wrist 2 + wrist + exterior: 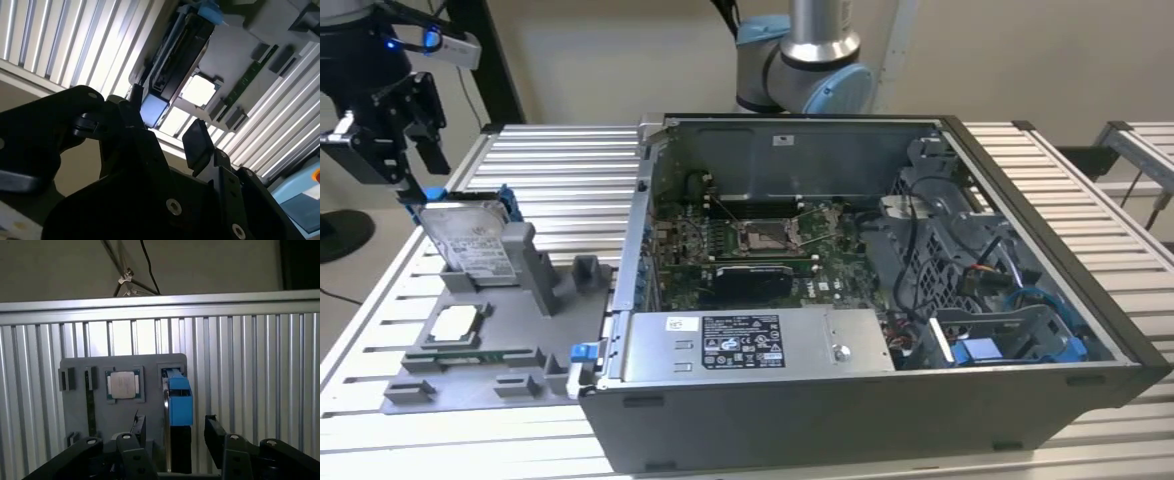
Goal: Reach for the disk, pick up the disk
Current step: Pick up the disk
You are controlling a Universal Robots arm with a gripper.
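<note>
one disk (470, 240) stood upright at the exterior view's left, one gripper (414, 175) just above, first wrist view showed its fingers (216, 435) wide apart

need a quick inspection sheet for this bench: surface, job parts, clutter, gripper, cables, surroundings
surface: slatted metal table, with a grey tray on it at the exterior view's left
job's things: disk upright in the tray, blue bracket at its top
clutter: chip in the tray; open computer case mid-table
grippers: gripper open, one finger on either side of the disk's top, not clamped
cables: blue and black cables inside the case
surroundings: arm base behind the case; plain wall
</note>
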